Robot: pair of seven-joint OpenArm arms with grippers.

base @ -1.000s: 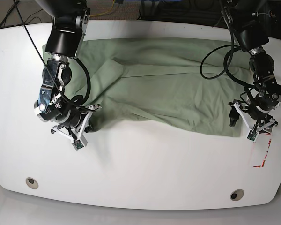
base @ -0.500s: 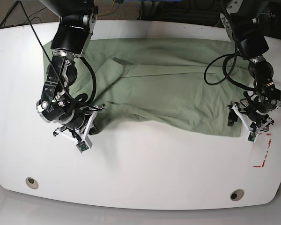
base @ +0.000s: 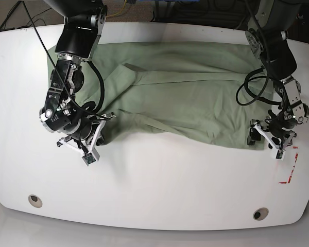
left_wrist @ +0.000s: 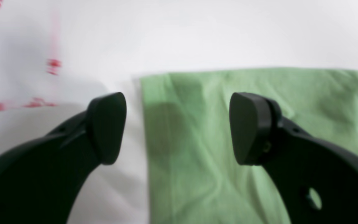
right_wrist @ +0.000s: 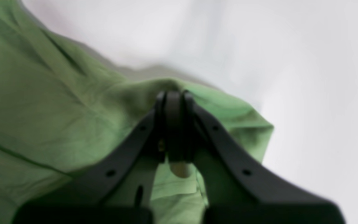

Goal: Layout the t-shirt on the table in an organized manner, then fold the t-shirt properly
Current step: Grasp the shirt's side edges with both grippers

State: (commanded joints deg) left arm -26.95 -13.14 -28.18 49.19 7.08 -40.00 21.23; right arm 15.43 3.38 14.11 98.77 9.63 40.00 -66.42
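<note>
Base view shows you mid-layout: the t-shirt (base: 185,98) lies rumpled on the worktop (base: 159,185), right tool (right_wrist: 173,124) clenched on its hem, left tool (left_wrist: 179,127) released over a corner, folding not begun

1. The smooth white worktop (base: 159,180) lies bare in front of the wrinkly pale sage-green t-shirt (base: 195,98).
2. Two round grey grommets (base: 35,199) sit near the front edge.
3. Red tape marks (base: 291,172) lie beside the shirt's corner.

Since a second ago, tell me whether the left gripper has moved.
Yes. In the base view the left gripper has drifted toward the t-shirt corner, away from the red tape marks.
</note>
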